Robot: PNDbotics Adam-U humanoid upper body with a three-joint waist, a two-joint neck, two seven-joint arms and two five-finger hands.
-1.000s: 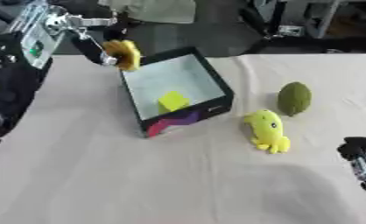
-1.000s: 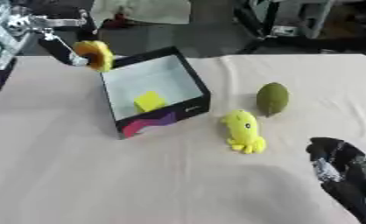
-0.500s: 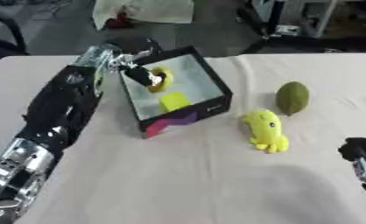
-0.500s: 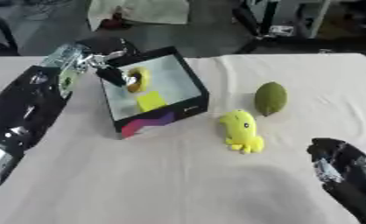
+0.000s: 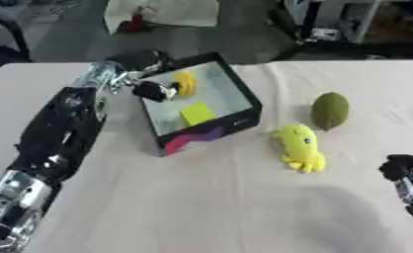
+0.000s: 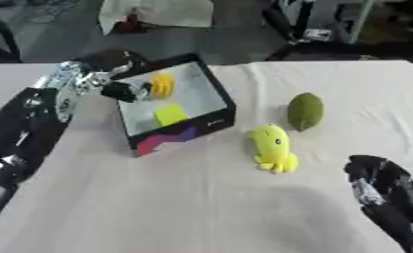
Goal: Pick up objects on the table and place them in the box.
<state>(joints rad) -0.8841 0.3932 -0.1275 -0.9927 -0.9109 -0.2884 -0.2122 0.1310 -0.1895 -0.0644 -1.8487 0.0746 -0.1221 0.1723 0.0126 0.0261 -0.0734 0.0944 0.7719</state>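
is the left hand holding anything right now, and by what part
Not clear: the left hand is over the box with a yellow object at its fingertips, but whether it grips it, and where exactly, cannot be told.

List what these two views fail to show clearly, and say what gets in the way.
- Left hand: whether its fingers still touch the yellow-orange round object over the black box is blurred in both eye views.
- Right hand: cut off by the lower right edge.

left arm (image 5: 59, 133): glossy black shell, silver joints | right robot hand (image 6: 385, 192): black, silver accents
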